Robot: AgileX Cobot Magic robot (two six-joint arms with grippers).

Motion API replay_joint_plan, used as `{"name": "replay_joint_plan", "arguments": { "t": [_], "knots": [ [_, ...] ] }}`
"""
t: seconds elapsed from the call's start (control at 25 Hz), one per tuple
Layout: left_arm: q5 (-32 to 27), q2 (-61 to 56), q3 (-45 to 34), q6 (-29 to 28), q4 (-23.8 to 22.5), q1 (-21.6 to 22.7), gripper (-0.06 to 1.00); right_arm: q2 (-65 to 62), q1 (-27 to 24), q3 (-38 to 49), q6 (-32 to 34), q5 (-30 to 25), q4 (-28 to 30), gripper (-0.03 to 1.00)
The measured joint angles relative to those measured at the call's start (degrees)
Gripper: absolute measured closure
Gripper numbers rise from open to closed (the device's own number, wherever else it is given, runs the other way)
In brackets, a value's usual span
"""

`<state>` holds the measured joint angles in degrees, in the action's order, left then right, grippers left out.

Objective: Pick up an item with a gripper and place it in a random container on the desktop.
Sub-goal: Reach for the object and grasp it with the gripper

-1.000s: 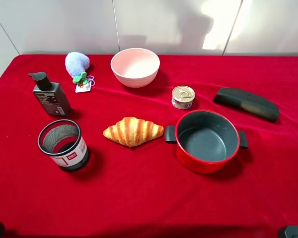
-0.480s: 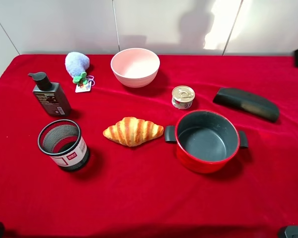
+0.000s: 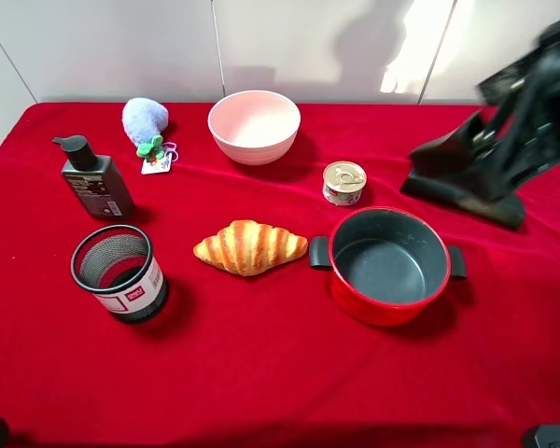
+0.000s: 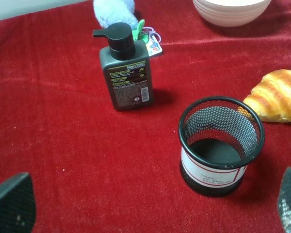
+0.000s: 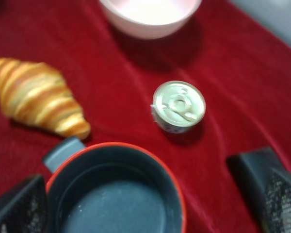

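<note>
Tabletop [image 3: 280, 373]: red cloth, things scattered over it.

Croissant [image 3: 250, 247]: lies flat near the middle, held by neither arm. One tip sits just beside a black handle of the red pot [image 3: 383, 315]; cannot tell whether they touch.

Red pot: upright, dark grey inside, to the right of the croissant in the high view.

Tin can [image 3: 343, 183]: stands just beyond the pot, between it and the pink bowl [image 3: 254, 151].

Right arm [image 3: 527, 112]: black, blurred, at the far right edge, over the black case [image 3: 467, 201]. Right fingers [image 5: 19, 208]: spread wide, released, gripping no object. Wrist view shows the pot, the can and the croissant ahead of them.

Left fingers [image 4: 9, 206]: also spread wide and released. The mesh cup [image 4: 211, 177] stands ahead of them, the dark pump bottle [image 4: 126, 77] beyond it, and the blue plush toy [image 4: 114, 10] behind the bottle. The cup stands to the left of the croissant, apart from it.
</note>
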<state>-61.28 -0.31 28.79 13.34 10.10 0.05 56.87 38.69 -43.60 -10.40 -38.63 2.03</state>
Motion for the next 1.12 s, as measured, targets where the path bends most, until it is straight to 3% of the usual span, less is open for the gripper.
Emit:
{"name": "replay_joint_plan", "arguments": {
  "t": [0.2,0.36,0.64,1.12],
  "knots": [
    [0.00,0.00,0.00,0.00,0.00,0.00,-0.04,6.01,6.10,0.00,-3.19,3.10,0.78,0.27],
    [0.00,0.00,0.00,0.00,0.00,0.00,-0.04,9.77,7.81,-0.47,-4.04,5.48,0.93,0.27],
    [0.00,0.00,0.00,0.00,0.00,0.00,-0.04,18.69,8.23,-8.02,-5.94,5.25,0.98,0.27],
    [0.00,0.00,0.00,0.00,0.00,0.00,-0.04,32.46,14.68,-18.87,-8.95,3.57,1.46,0.27]
  ]
}}
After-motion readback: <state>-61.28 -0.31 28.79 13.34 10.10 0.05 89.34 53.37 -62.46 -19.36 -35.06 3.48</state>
